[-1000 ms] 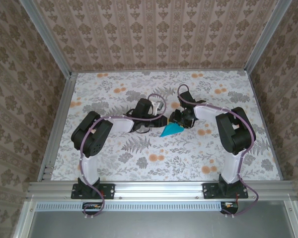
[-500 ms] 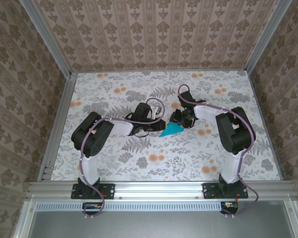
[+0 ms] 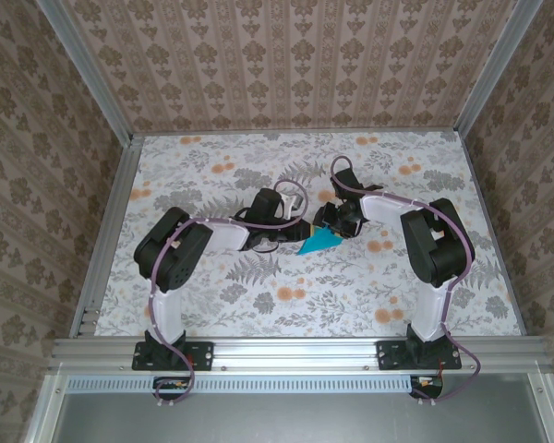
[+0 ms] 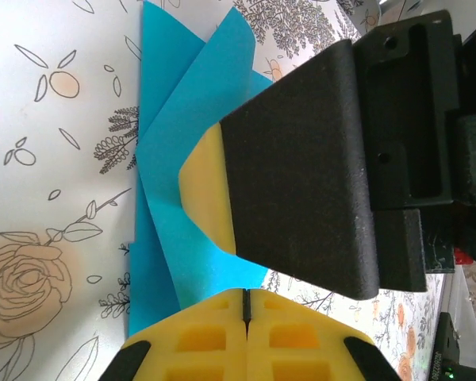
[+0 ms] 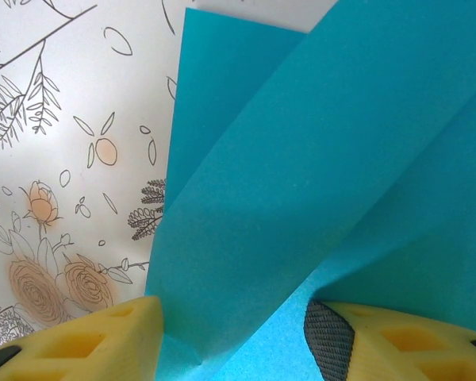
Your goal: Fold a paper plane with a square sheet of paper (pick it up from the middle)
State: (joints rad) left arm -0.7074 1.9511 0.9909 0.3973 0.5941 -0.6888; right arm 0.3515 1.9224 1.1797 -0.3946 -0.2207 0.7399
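Note:
The square sheet of paper [image 3: 317, 243], bright turquoise, lies partly folded on the floral table between the two grippers. From the left wrist it shows as overlapping angled flaps [image 4: 192, 135]. My left gripper [image 4: 246, 303] is shut, its yellow tips together at the paper's near edge, with no paper visibly between them. My right gripper [image 5: 234, 349] is open, its fingers set wide apart with a raised flap [image 5: 301, 175] standing between them. One right finger [image 4: 301, 175], black with a yellow tip, rests on the paper in the left wrist view.
The floral tabletop [image 3: 212, 295] is fenced by an aluminium frame [image 3: 106, 221] and patterned walls. Both arms bend inward, so their wrists crowd together over the table's middle [image 3: 300, 221].
The left wrist has shifted slightly beside the paper. The right jaws stand a little wider. The paper stays in the same spot.

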